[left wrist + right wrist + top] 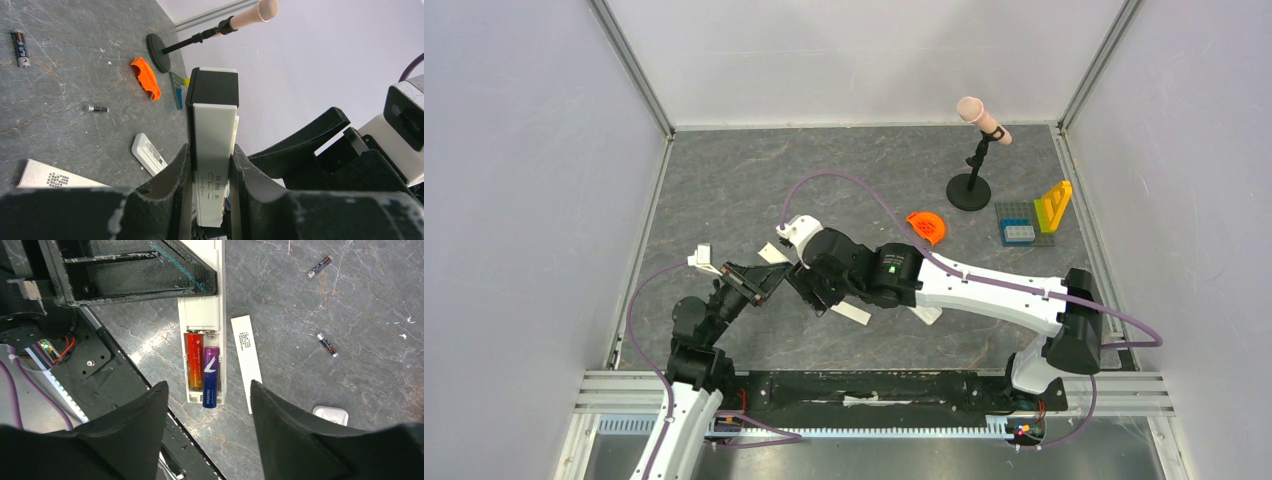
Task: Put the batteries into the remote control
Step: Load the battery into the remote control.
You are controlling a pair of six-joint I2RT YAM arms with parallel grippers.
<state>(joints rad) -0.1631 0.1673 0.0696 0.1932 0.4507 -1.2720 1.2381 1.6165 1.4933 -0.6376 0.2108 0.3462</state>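
Left wrist view shows the left gripper [212,157] clamped on the long, slim white plastic remote control [214,125]. One dark finger presses each long side, and the bar stands up out of the grip. On the grey stone-patterned table [75,30] off to the left lie an orange plastic piece [146,77] and a short white block [148,153].

Right wrist view looks down on the same remote control with its battery recess facing up. The right gripper [209,387] hangs above the recess end of the bar, its two dark fingers well apart, one on each side, touching nothing. In the recess between them, an orange-red battery [194,360] sits in the left slot. A purple-blue battery [210,375] lies just beside it in the right slot, its near end reaching slightly past the remote's end edge. Just right of the remote, apart from it, a flat white cover strip with a dotted patch [247,360] lies on the table. Farther right, well apart from both grippers, two loose dark batteries [327,344] rest on the stone surface, one beyond the other.
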